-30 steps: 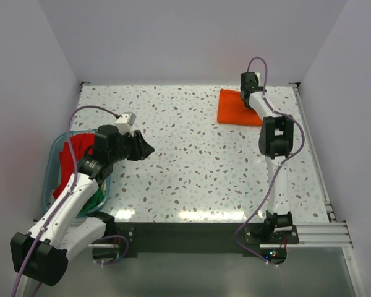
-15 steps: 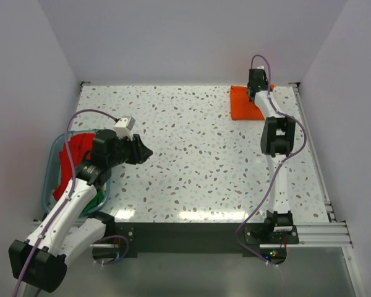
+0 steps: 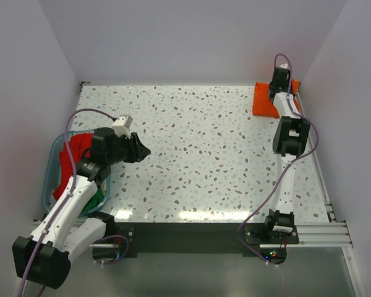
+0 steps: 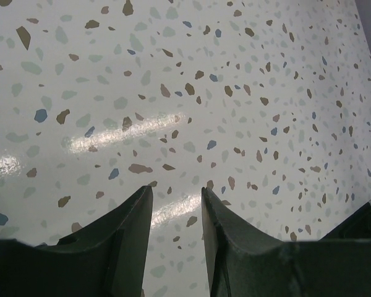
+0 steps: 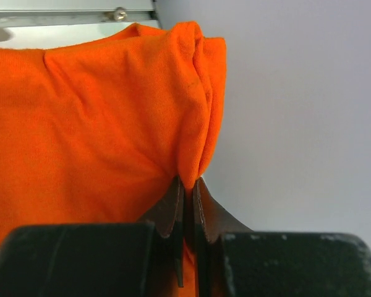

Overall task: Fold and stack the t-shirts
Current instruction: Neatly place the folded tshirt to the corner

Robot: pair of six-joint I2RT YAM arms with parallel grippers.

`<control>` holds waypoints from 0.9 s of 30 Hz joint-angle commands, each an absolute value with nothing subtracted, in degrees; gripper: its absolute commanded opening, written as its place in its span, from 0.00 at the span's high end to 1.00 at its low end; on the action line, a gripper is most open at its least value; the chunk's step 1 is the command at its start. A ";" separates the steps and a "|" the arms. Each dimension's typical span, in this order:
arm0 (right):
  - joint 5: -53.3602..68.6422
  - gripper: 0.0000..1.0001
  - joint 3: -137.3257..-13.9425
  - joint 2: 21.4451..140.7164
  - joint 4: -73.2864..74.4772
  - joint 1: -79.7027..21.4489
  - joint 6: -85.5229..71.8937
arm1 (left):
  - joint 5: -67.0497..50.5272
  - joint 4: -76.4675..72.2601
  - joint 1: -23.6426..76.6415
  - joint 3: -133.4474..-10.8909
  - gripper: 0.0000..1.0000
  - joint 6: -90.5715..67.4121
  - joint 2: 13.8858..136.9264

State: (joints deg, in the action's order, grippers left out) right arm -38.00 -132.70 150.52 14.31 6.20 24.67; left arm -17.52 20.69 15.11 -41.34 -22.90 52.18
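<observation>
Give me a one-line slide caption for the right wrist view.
Right gripper shut on a pinched fold of the orange shirt.

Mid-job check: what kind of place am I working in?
Probably a lab test cell: white walls box in a speckled tabletop, with the left arm and right arm bolted at its near edge.

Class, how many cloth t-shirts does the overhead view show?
3: bright orange t-shirt, far right corner; red t-shirt and green t-shirt in the teal plastic tub. More may be hidden there.
</observation>
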 commanded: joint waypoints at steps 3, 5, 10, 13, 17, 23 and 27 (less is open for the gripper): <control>-36.83 1.00 -134.64 151.17 8.26 8.17 26.46 | -20.65 18.54 13.01 -41.13 0.58 -21.62 53.52; -36.13 1.00 -135.26 152.05 8.00 8.44 26.28 | -21.27 18.46 12.75 -41.13 0.59 -21.62 53.88; -35.77 1.00 -136.49 153.46 6.60 8.00 25.93 | -21.62 18.28 12.66 -41.13 0.59 -21.53 54.67; -36.74 0.99 -136.93 154.42 4.67 7.56 26.89 | -21.80 18.46 12.66 -41.13 0.59 -21.53 54.84; -37.09 0.99 -139.21 155.74 5.01 7.30 26.11 | -21.71 18.37 12.66 -41.13 0.59 -21.53 55.02; -37.27 0.91 -141.85 156.97 3.69 6.86 26.28 | -21.80 18.46 12.57 -41.13 0.59 -21.45 55.19; -38.05 0.59 -142.39 156.62 2.99 6.59 25.14 | -21.80 18.37 12.66 -41.05 0.59 -21.45 55.02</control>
